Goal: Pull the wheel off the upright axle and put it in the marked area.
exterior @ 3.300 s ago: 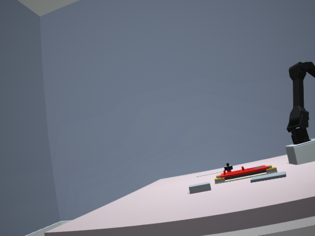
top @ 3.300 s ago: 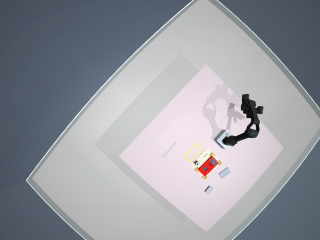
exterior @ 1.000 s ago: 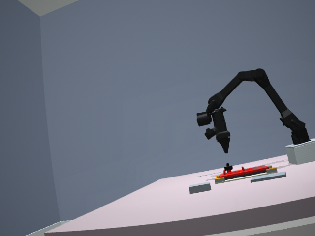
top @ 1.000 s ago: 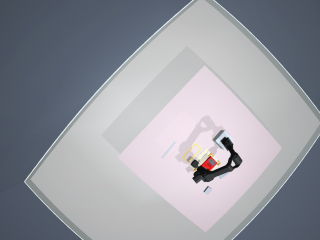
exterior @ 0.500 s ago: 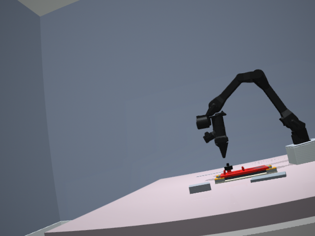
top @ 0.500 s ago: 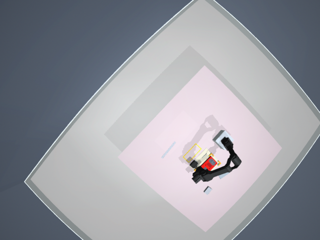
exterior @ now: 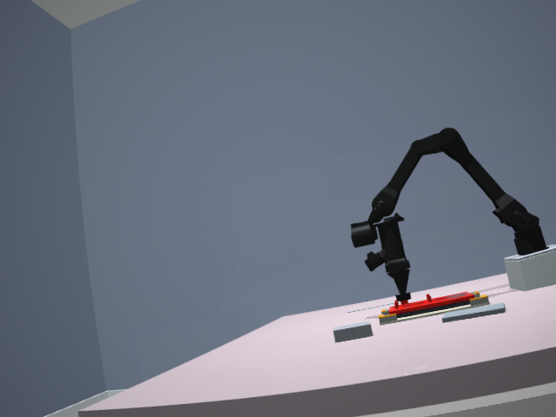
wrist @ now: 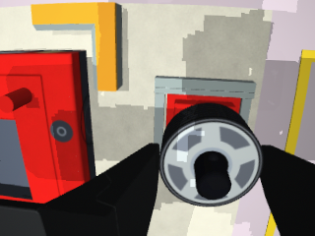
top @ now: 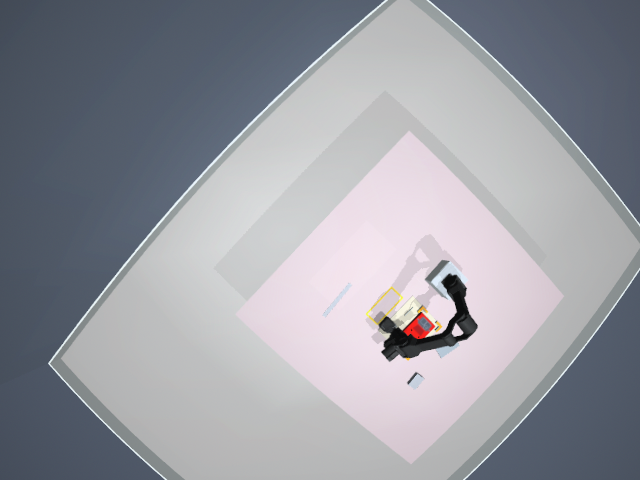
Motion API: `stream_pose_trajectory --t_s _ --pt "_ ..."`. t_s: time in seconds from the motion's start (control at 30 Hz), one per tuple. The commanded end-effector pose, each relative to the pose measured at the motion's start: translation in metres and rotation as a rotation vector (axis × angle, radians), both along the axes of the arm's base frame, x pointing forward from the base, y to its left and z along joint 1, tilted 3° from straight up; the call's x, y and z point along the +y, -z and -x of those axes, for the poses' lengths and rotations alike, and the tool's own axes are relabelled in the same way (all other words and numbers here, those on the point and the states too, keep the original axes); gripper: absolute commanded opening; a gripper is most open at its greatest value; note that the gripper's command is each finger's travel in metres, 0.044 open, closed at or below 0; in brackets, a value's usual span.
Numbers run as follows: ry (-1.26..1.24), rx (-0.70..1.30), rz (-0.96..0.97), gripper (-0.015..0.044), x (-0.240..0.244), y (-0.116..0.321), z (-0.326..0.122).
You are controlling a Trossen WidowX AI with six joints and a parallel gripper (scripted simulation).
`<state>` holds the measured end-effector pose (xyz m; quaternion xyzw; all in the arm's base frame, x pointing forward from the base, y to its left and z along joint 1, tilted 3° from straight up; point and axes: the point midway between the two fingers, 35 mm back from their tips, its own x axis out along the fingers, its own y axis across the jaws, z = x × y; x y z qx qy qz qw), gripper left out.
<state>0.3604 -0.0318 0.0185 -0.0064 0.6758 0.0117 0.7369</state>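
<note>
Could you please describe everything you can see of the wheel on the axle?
The wheel is a small round disc with a black tyre, a pale grey face with darker grey cut-outs between its spokes, and a black hub. It sits flat on the upright axle, above a red pad framed in grey on the cream board. The gripper straddles it, one dark finger at each side of the tyre.
</note>
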Motion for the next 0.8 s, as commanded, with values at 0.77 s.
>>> stream_pose_trajectory --t_s 0.77 --pt "0.001 0.003 0.000 0.0000 -0.0003 -0.0050 0.0006"
